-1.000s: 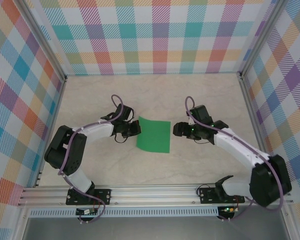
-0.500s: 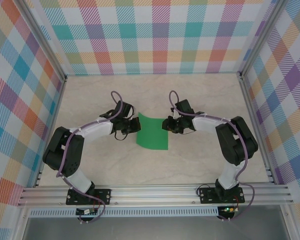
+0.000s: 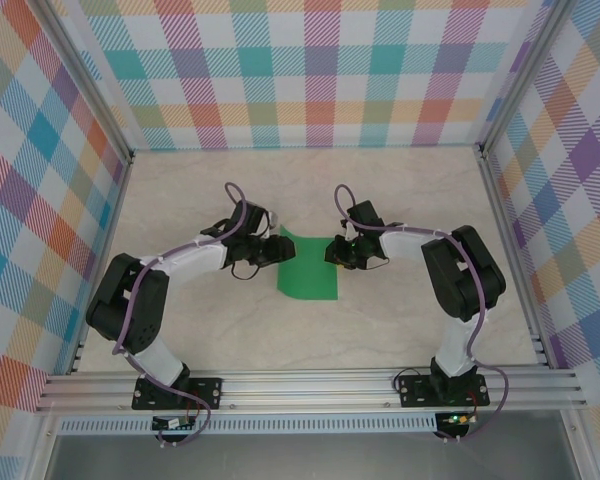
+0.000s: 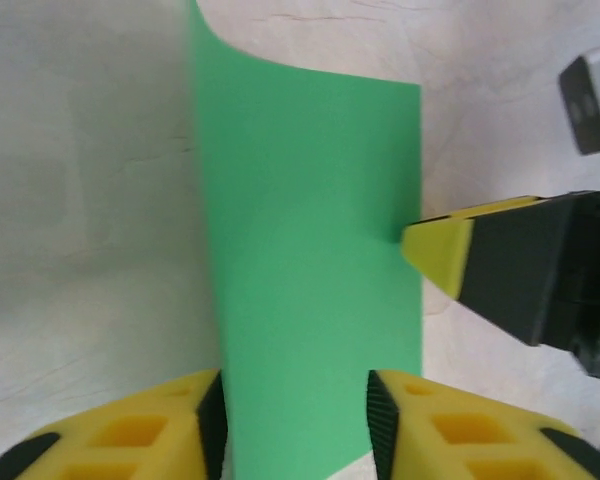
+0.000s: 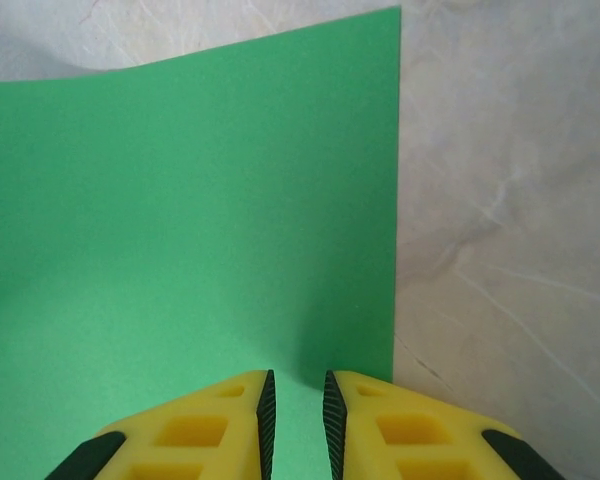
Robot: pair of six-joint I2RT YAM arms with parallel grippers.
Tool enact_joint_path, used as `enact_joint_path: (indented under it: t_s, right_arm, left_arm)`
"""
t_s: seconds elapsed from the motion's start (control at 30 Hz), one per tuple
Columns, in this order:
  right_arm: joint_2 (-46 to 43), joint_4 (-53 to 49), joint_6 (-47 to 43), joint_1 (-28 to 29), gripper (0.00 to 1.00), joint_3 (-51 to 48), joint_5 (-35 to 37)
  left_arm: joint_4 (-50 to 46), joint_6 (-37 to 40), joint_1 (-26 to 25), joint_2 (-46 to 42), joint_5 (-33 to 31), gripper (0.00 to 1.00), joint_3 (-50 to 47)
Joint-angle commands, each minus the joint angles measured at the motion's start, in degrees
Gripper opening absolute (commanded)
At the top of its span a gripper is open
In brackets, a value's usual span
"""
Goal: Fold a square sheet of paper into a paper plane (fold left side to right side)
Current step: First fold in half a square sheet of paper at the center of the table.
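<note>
Your left claw (image 4: 294, 415) stands about half open, with the sheet of paper (image 4: 310, 200) running between its fingers. Your right claw (image 5: 297, 390) is nearly closed, tips at the sheet's right edge; whether it grips, you cannot tell. The one green sheet lies mid-way across the counter (image 3: 410, 190), its far-left corner curling up, plaid walls (image 3: 310, 70) around.

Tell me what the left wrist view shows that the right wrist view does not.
Left wrist view: the left gripper, fingers well apart at the square sheet of paper, and the right gripper with its tip at the sheet's edge. Right wrist view: the right gripper's own fingers, a narrow gap apart. Both: the green sheet on the pale table.
</note>
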Motion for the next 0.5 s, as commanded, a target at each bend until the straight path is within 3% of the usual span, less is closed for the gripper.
enact_joint_path:
  t_s: [0.0,0.23,0.47]
  right_arm:
    - [2.37,-4.05,-1.08,0.16,0.24,-1.43,2.42]
    - [2.86,-3.19,-0.41,0.19,0.24,-2.13,2.16]
    - [1.52,-0.52,0.42,0.03,0.26,-2.66,-0.23]
  left_arm:
    - [5.09,-2.59,-1.71,0.33,5.15,0.52,2.12]
    - [8.06,-4.92,-4.41,4.11,7.01,0.62,5.09]
    - [8.66,-5.35,-5.32,7.75,6.77,0.59,6.37]
